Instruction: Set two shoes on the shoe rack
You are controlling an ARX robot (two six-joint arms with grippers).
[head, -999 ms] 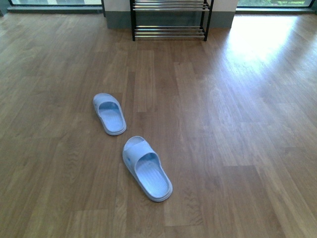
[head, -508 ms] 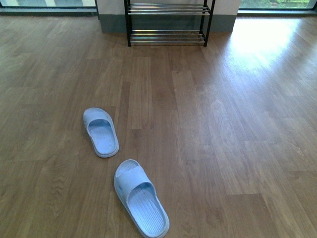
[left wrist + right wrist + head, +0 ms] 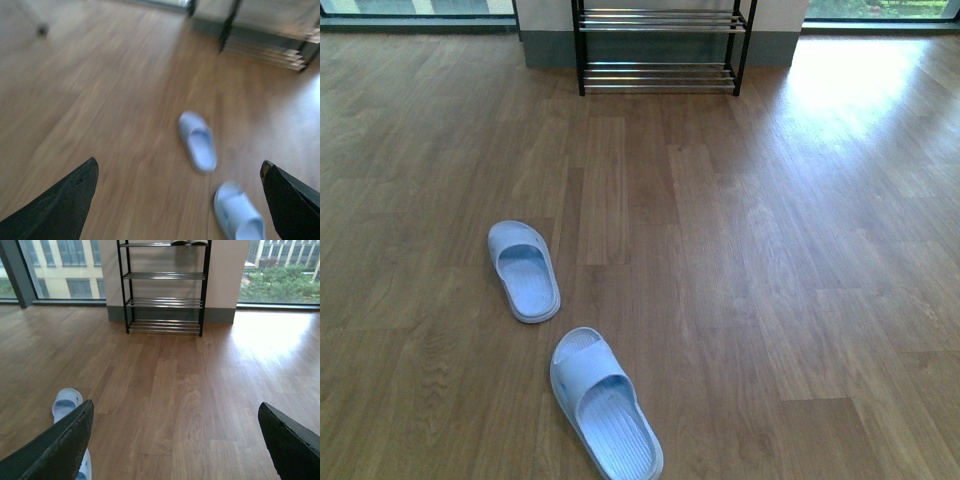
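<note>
Two pale-blue slides lie on the wooden floor, one [image 3: 524,270] farther off and one [image 3: 605,405] close to the front view's lower edge. The shoe rack [image 3: 658,45], black frame with chrome rods, stands against the far wall. In the blurred left wrist view my left gripper [image 3: 179,162] hangs open above the floor, with both slides [image 3: 198,141] [image 3: 239,212] showing between its fingers. My right gripper [image 3: 175,404] is open over bare floor and faces the rack [image 3: 164,287]. One slide [image 3: 66,402] shows beside its finger. Neither arm appears in the front view.
Wide windows [image 3: 280,270] run along the far wall on both sides of the rack. Two dark shapes [image 3: 189,242] rest on the rack's top tier at the picture's edge. Sunlight glares on the floor [image 3: 850,80] at the right.
In the front view the slides appear further down toward the near edge and slightly left because the camera has moved, most of it before half a second ago. The rack looks a little bigger.
</note>
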